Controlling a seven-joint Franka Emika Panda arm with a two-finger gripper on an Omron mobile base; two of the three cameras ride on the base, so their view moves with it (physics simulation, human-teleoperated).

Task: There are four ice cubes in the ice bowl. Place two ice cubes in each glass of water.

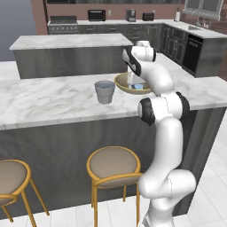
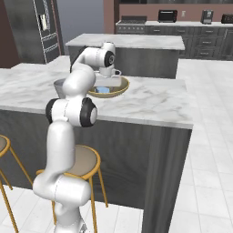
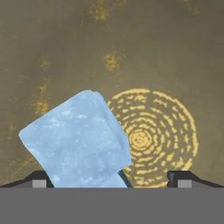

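Up close, frosty translucent ice cube [image 3: 76, 140] on speckled ice bowl [image 3: 131, 52].

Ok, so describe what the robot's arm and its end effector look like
The arm is glossy white, built from rounded tube-like segments with dark grey to black rings and caps at the joints. No cables or markings show. The end effector has two small dark finger tips, each with a pale grey pad.

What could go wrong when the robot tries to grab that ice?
The pale blue ice cube lies skewed and off to one side between the open gripper's dark fingertips, so closing might squirt it away across the olive-tan bowl. The hand sits low inside the bowl, so it could nudge it toward the grey glass tumbler.
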